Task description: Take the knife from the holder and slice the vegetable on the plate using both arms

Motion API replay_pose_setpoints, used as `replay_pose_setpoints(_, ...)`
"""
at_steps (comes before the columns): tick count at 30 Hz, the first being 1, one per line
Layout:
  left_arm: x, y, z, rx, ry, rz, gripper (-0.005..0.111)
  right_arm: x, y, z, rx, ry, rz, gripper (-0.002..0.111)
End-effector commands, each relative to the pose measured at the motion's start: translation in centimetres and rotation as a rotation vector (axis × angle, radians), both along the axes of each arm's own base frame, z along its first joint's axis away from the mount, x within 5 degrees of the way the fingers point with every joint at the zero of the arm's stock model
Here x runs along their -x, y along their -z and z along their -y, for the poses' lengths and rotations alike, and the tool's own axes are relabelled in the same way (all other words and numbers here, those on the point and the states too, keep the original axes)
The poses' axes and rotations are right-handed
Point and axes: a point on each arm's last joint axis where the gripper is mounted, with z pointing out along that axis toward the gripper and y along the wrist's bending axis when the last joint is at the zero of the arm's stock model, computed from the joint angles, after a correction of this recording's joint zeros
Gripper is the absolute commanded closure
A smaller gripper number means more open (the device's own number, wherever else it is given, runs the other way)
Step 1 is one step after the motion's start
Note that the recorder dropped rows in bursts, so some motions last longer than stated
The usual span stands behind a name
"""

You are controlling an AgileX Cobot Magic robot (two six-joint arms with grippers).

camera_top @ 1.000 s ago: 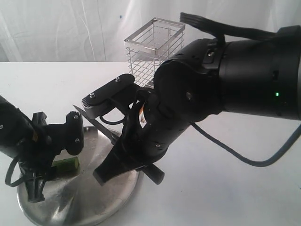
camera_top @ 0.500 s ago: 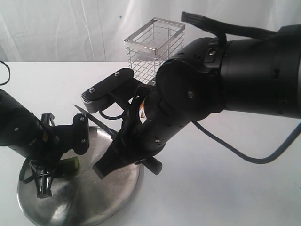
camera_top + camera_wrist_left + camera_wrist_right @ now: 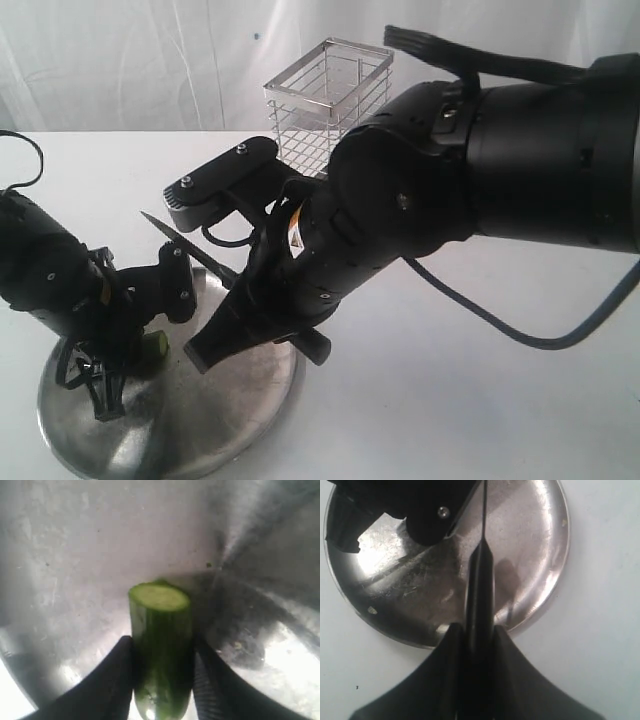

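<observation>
two grippers working: left gripper (image 3: 162,680) pinches the cut cucumber (image 3: 160,625) steady on the steel plate (image 3: 75,555); right gripper (image 3: 479,635) clamps the knife (image 3: 480,580), blade poised above to slice.

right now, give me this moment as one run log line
left hand: shut on vegetable | right hand: shut on knife | knife: over plate

The exterior camera stands high above the table (image 3: 500,400) and faces across it to a white curtain (image 3: 120,60). The right arm (image 3: 480,160) fills the right half of its frame, the plate (image 3: 220,420) lies lower left, and the holder (image 3: 330,100) is upper middle. The left wrist camera is very near the vegetable (image 3: 160,645). The right wrist camera looks straight down along the knife (image 3: 479,590). All three views share the plate.
</observation>
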Motion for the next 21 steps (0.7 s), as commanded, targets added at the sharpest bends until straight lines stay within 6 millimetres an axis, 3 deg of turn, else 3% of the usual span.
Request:
replay_pose_setpoints(1,0.6,-1.0,-0.3,0.042,-0.116,0.007,0.107,-0.1,-0.3,-0.1,-0.042,0.032,0.006,0.108)
replay_pose_setpoints(10,2.4,-5.3,-0.4,0.198,-0.411,-0.038,0.107,-1.9,-0.5,1.2,-0.012,0.197,0.094,0.108)
replay_pose_setpoints(15,3.1,-3.8,0.5,0.321,-0.572,-0.18,0.107,-2.0,0.1,2.6,0.109,0.221,0.038,0.108)
replay_pose_setpoints(21,3.1,-1.1,0.8,0.318,-0.652,-0.249,0.101,-0.8,0.5,2.6,0.154,0.118,-0.067,0.108)
